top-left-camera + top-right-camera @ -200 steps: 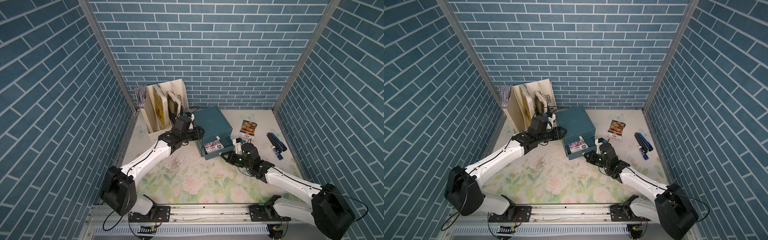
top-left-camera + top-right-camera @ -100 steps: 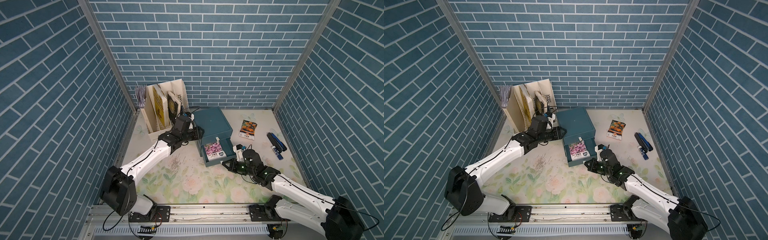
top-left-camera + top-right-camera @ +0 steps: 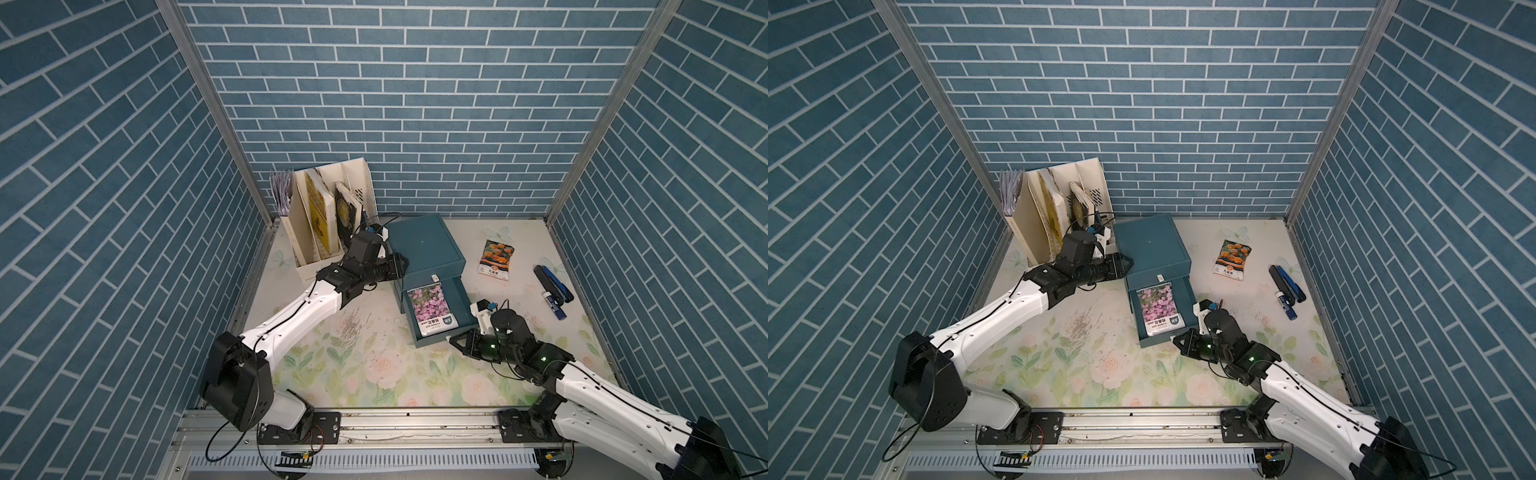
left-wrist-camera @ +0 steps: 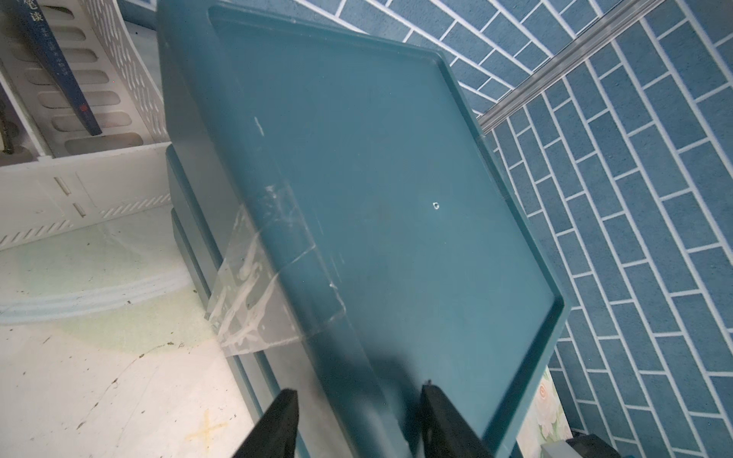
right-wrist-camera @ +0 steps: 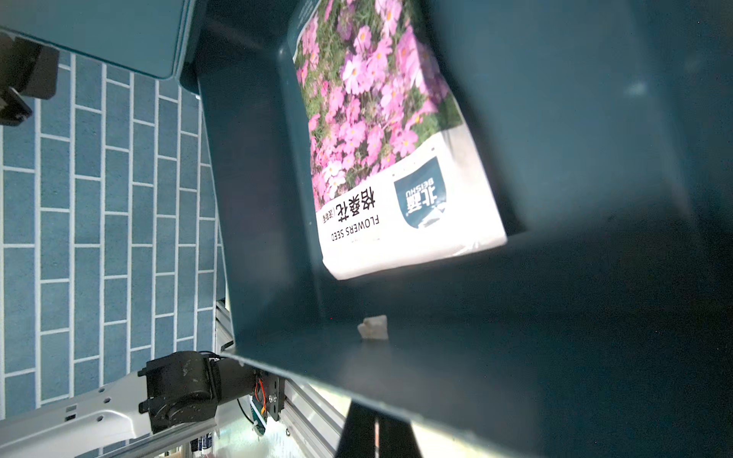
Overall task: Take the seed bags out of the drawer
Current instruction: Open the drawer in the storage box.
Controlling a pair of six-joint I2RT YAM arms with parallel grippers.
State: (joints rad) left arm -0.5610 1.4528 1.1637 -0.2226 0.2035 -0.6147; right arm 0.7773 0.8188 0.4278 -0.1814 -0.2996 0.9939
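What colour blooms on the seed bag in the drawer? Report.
Pink-purple; seed bag shows best in the right wrist view.

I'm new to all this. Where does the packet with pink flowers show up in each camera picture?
Top view: the pink packet lies in the open drawer, near the middle.
Top view: the pink packet again, same spot.
Left wrist: not in it; only the teal cabinet top.
Right wrist: close up, the pink packet fills the upper middle.
Shared landmark: the teal cabinet, in every view.
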